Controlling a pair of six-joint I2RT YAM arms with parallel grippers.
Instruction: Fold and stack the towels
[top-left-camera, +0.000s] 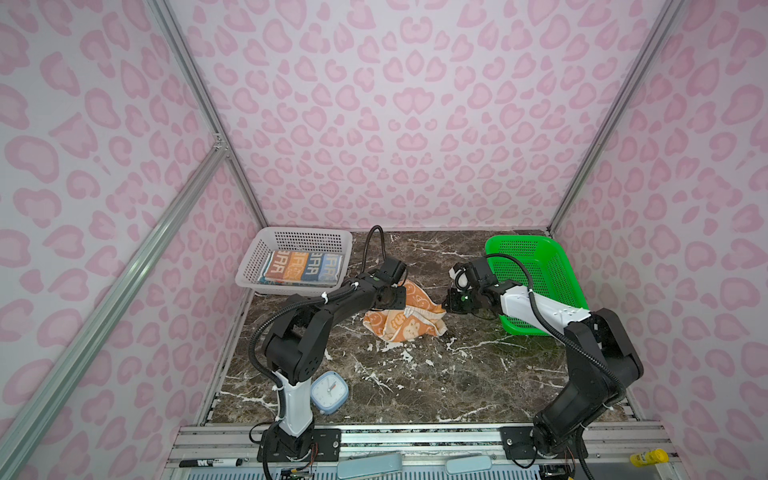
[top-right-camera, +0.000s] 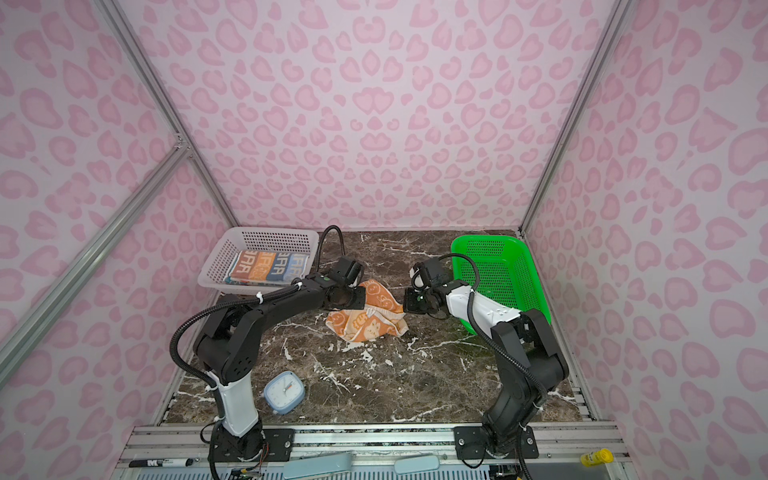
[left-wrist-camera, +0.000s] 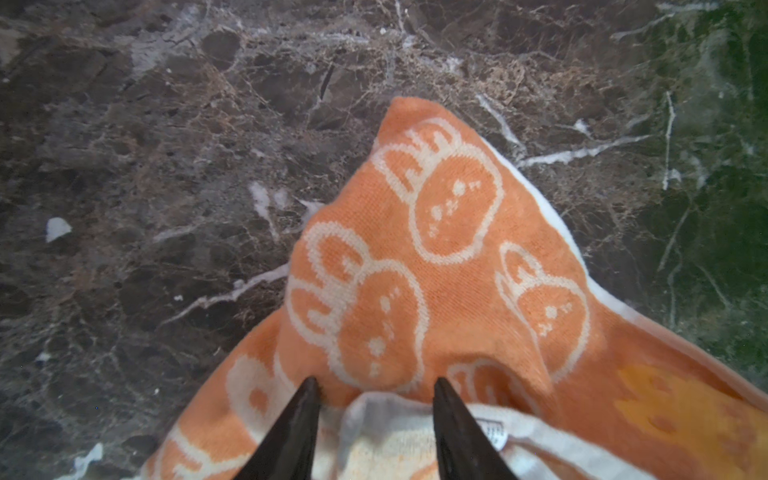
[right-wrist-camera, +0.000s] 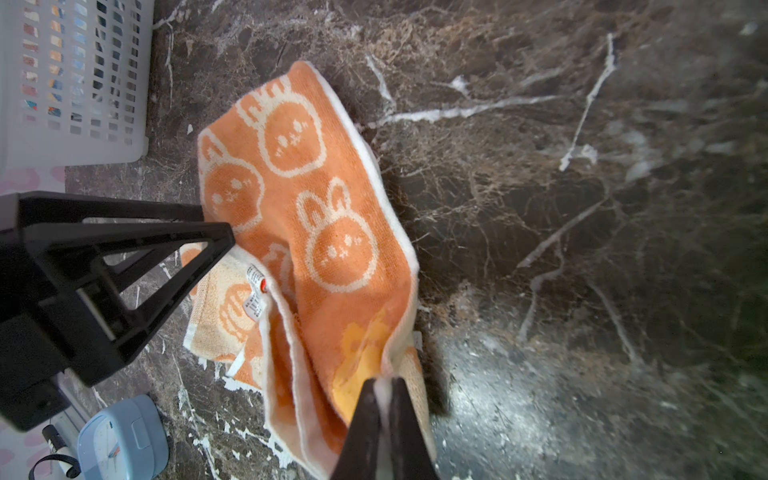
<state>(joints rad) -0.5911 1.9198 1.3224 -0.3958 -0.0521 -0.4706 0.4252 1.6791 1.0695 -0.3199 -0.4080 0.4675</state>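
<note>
An orange towel with white bunny prints lies crumpled on the dark marble table, between the two arms. My right gripper is shut on the orange towel's white hem at its right corner and holds that corner slightly raised. My left gripper is open over the orange towel's left side, with a white fold and the label between its spread jaws. A folded towel with blue, orange and cream blocks lies in the white basket.
A green basket stands at the back right, behind the right arm. A pale blue clock lies near the left arm's base. A marker and a yellow bottle lie on the front rail.
</note>
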